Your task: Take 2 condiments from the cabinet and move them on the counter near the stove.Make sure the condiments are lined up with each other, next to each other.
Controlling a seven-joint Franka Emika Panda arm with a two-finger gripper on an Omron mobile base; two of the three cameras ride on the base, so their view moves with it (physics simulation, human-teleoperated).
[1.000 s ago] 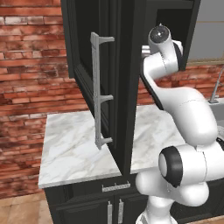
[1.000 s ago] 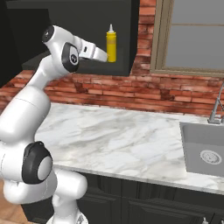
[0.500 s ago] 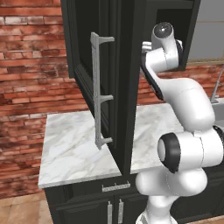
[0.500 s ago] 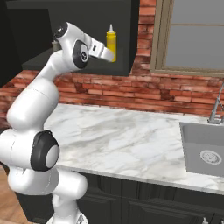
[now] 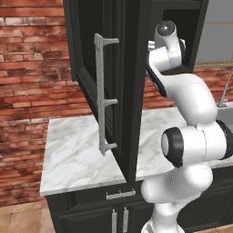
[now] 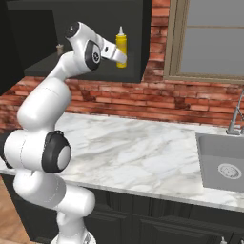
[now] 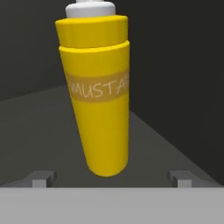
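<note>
Fingers (image 7: 43,178) spread wide, holding nothing; yellow squeeze bottle (image 7: 99,96) upright ahead of tips, w/ gaps both sides.

base views flank the arm, sharing the cabinet (image 5: 132,68); hand view close inside.

A red brick wall (image 6: 143,97), a framed window (image 6: 209,40) and a steel sink (image 6: 224,164) occupy the scene.
</note>
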